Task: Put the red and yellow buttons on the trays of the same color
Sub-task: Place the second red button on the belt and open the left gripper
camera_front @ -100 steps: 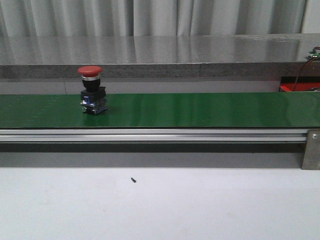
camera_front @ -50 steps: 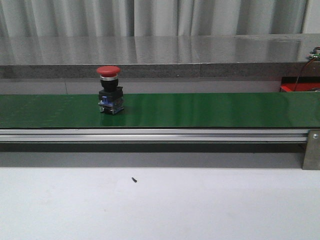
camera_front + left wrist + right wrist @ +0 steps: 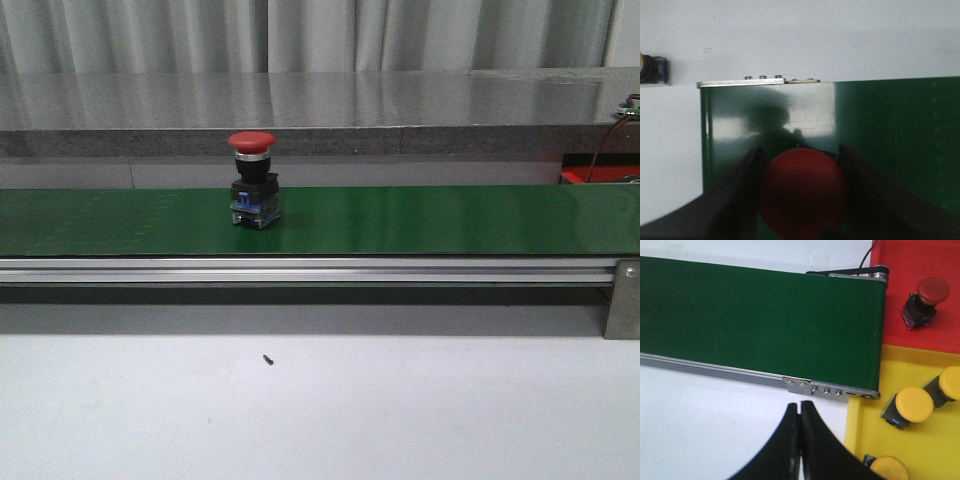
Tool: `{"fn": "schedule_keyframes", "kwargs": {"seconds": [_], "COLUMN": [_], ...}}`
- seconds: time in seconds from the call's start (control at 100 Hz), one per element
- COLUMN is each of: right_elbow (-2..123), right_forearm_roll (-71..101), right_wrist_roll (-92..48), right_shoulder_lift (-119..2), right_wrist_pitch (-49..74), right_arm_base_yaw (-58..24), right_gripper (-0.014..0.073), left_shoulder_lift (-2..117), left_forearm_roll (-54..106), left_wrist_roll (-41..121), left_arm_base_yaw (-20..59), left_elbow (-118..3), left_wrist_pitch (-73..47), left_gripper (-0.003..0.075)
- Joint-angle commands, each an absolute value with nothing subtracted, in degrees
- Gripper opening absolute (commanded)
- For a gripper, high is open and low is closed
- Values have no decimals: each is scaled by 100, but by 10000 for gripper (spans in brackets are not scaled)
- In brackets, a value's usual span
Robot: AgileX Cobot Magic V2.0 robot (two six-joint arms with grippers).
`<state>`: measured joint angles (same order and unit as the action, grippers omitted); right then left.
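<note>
A red button (image 3: 252,180) with a black and blue body stands upright on the green belt (image 3: 420,220), left of its middle, and no gripper is near it. Over the belt's left end, my left gripper (image 3: 801,150) is shut on a second red button (image 3: 802,195), its fingers against the sides of the cap. My right gripper (image 3: 800,402) is shut and empty over the white table, beside the belt's right end. Past that end, the red tray (image 3: 900,270) holds one red button (image 3: 925,302). The yellow tray (image 3: 865,440) holds three yellow buttons (image 3: 907,407).
An aluminium rail (image 3: 300,268) runs along the belt's front edge, with a bracket (image 3: 622,300) at its right. A grey stone ledge (image 3: 320,110) lies behind the belt. Another button (image 3: 652,70) lies on the white table beyond the belt's left end, cut off by the frame.
The red button on the belt has travelled to the right, from the far left toward the belt's middle. Nothing else in the front view has moved.
</note>
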<state>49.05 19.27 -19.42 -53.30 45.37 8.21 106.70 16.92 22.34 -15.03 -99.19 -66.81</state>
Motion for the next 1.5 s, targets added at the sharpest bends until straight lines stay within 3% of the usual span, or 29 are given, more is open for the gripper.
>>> {"fn": "schedule_keyframes", "kwargs": {"seconds": [0.0,0.78,0.85,1.05,1.49], "right_elbow": [5097,5097,5097,5097,5097], "right_forearm_roll": [2046,2046,2046,2046,2046], "right_wrist_roll": [-1946,-1946,-1946,-1946,-1946], "right_shoulder_lift": [-5239,-5239,-5239,-5239,-5239], "right_wrist_pitch": [4277,4272,4272,4272,4265], "right_arm_base_yaw": [828,828,828,828,828], "right_gripper": [-68,-68,-68,-68,-68], "left_shoulder_lift": [10250,10250,10250,10250,9857], "left_forearm_roll": [1729,1298,1327,1378,1470], "left_wrist_roll": [2214,2214,2261,2311,2338], "left_arm_base_yaw": [-1352,-963,-963,-878,-632], "left_elbow": [-9950,-8872,-8872,-8872,-8883], "left_wrist_pitch": [-6424,-5130,-5130,-5097,-4813], "left_gripper": [187,199,249,485,500]}}
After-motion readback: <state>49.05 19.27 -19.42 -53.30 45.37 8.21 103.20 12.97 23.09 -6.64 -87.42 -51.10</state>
